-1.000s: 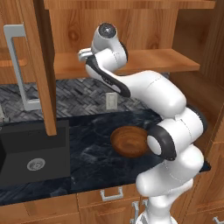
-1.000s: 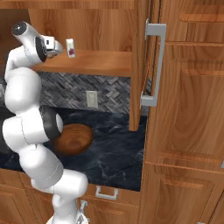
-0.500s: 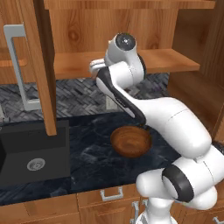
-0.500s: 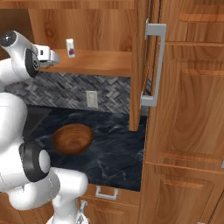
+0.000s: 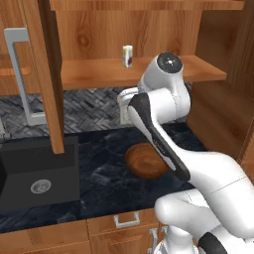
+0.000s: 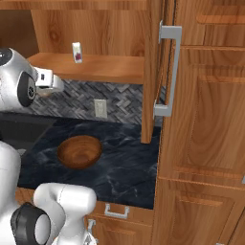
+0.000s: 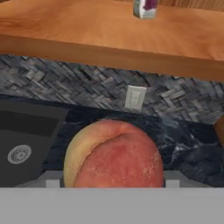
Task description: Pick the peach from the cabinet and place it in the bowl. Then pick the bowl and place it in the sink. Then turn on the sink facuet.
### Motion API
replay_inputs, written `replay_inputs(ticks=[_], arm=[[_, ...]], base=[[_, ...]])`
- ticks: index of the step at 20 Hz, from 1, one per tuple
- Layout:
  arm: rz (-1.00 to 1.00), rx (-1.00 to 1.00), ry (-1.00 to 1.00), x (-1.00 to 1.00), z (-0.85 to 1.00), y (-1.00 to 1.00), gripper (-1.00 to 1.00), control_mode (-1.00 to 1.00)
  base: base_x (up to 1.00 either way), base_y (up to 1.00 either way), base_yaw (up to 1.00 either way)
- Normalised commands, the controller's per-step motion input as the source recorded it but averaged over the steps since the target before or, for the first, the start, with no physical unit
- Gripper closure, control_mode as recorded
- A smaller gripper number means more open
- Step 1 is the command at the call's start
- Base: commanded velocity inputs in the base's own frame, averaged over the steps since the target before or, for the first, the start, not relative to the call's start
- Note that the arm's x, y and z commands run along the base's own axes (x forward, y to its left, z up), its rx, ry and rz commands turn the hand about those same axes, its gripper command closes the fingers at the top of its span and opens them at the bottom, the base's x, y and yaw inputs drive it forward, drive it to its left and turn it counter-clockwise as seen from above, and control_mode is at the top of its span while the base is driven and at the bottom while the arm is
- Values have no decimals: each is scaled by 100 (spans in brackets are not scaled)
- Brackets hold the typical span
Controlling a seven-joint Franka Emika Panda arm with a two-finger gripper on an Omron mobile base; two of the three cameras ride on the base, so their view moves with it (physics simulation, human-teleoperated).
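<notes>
One pinkish-orange round peach sits clenched in your gripper; release off-centre and it misses the glossy reddish-brown wooden bowl

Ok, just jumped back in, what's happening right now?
The arm has the peach held between its fingers, out of the cabinet and above the counter. The bowl sits empty on the dark counter, right of the sink. A small white box stands on the shelf. The peach isn't in the bowl yet.
</notes>
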Motion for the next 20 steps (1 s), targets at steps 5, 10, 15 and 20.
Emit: replay_inputs(ticks=[5,10,15,20], arm=[[-2,0,31,-89,-71,-49,100,-100],[-1,0,29,-14,-99,-38,100,-100],[0,0,20,26,-98,-21,100,-100],[0,0,10,60,-85,0,100,-100]], base=[[0,0,0],[0,0,0],[0,0,0],[0,0,0]])
